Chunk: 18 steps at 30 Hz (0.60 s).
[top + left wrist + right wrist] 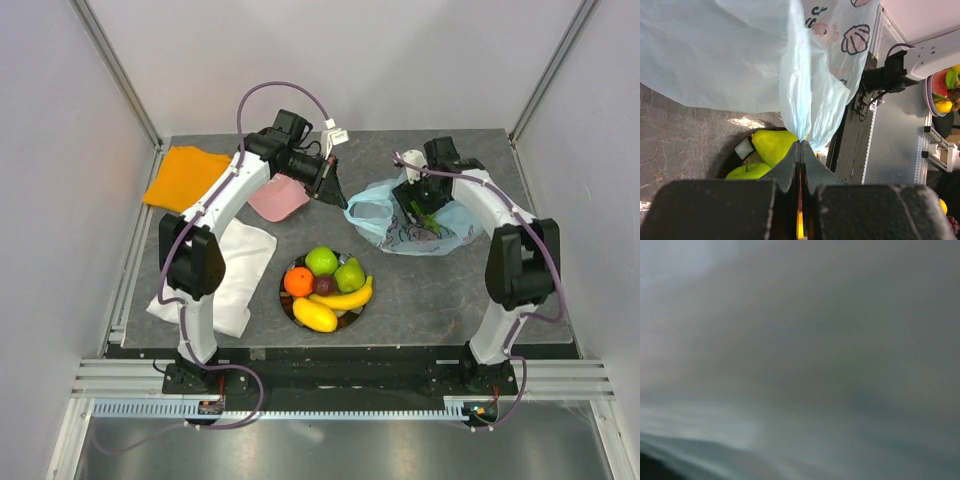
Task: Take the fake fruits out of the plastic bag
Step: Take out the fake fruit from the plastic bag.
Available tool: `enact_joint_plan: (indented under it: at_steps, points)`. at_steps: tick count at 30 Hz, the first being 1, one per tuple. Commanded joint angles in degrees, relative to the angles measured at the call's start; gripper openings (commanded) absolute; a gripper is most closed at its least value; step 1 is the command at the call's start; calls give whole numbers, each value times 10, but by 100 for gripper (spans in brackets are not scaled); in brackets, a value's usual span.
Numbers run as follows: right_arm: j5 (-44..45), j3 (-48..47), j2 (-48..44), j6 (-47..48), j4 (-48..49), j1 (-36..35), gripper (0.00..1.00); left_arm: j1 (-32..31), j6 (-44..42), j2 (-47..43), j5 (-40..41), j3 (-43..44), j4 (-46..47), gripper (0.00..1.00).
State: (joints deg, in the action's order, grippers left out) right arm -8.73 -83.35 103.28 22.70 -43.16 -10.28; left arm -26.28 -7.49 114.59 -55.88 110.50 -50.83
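The light-blue plastic bag [400, 232] with pink prints lies at the back right of the table. My left gripper [337, 196] is shut on the bag's left edge; in the left wrist view the jaws [801, 142] pinch a fold of the bag [740, 55], which is stretched upward. My right gripper [415, 203] is sunk in the bag's mouth with its fingers hidden; a green patch [428, 217] shows beside it. The right wrist view is only a grey-green blur. A dark plate [287, 305] holds an apple [321, 260], pear [350, 274], orange [298, 281], banana [348, 297] and yellow oval fruit [314, 314].
A white folded cloth [228, 275] lies left of the plate. An orange cloth [185, 176] is at the back left and a pink cloth [278, 198] lies under the left arm. Frame posts stand at the table's back corners. The pear [771, 145] and apple [747, 171] show below the left jaws.
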Motion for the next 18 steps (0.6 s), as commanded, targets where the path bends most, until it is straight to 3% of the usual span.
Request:
enact_joint_plan:
  at_steps: [1,7,10,11,14,18]
  points:
    - [83,-43,69,-6,88,1,86,-3,5,-24,-20,9,4,2]
    - [122,-71,162,5,176,4,86,-3,3,-3,-20,23,-1,2]
    - [128,-95,195,9,185,5,70,-3,3,0,-18,24,-1,2]
    - [123,-95,190,9,190,5,58,-3,2,-1,-15,24,-1,2]
    - [88,-85,143,9,199,6,34,-3,1,-4,-11,22,-2,1]
    - [1,-49,35,16,153,7,25,-3,0,0,-4,32,-2,2]
